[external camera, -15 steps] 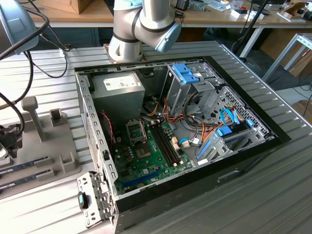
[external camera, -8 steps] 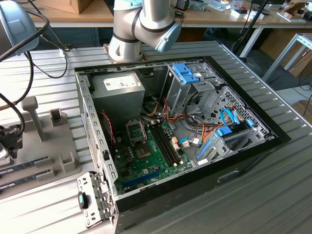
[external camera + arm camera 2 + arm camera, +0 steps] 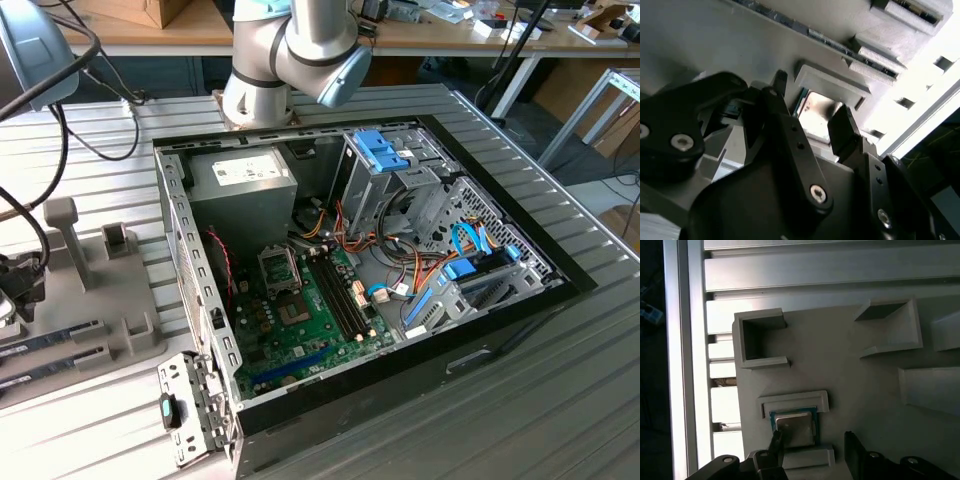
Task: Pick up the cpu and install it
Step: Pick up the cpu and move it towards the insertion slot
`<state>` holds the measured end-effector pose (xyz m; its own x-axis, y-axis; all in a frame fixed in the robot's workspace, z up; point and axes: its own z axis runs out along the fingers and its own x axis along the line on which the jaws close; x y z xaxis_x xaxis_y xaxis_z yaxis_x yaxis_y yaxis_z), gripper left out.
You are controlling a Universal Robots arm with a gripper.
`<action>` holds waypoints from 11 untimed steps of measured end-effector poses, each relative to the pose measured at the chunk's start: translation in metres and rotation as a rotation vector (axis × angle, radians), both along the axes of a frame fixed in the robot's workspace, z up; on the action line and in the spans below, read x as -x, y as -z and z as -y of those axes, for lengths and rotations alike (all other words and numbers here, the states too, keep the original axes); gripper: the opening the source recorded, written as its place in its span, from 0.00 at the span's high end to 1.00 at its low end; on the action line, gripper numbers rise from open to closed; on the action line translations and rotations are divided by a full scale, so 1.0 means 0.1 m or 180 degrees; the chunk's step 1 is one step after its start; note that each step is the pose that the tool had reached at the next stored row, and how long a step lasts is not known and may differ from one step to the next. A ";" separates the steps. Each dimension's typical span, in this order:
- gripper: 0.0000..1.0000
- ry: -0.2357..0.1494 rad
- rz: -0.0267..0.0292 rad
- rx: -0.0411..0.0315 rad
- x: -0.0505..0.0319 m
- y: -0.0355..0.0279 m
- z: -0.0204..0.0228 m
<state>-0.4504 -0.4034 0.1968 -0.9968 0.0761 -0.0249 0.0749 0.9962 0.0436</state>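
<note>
Grey fixture (image 3: 850,355), on the exterior view's left, seats the cpu (image 3: 794,426) in a shallow pocket. The gripper (image 3: 813,439) hangs spread astride it. The chip is judged light, rigid and fragile, so opposite edges suit gripping. Computer case (image 3: 400,250) lies rightward.

The cpu (image 3: 795,429), a small square chip with a dull silver top and thin green edge, was seen laid flat within the raised frame of a grey holder (image 3: 840,365).
</note>
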 end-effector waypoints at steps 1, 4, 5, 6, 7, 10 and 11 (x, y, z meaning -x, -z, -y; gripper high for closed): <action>0.40 0.0000 0.0001 0.0000 0.002 -0.003 0.000; 0.40 0.0000 0.0005 0.0000 0.005 -0.029 -0.001; 0.40 0.0000 0.0006 0.0000 0.008 -0.036 -0.001; 0.40 0.0001 0.0008 -0.0002 0.023 -0.034 -0.002; 0.40 0.0001 0.0008 -0.0009 0.043 -0.035 -0.001; 0.40 0.0001 0.0007 -0.0022 0.094 -0.025 -0.001; 0.40 0.0000 0.0008 -0.0024 0.093 -0.007 -0.001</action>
<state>-0.4597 -0.4032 0.1975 -0.9967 0.0764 -0.0269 0.0749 0.9959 0.0512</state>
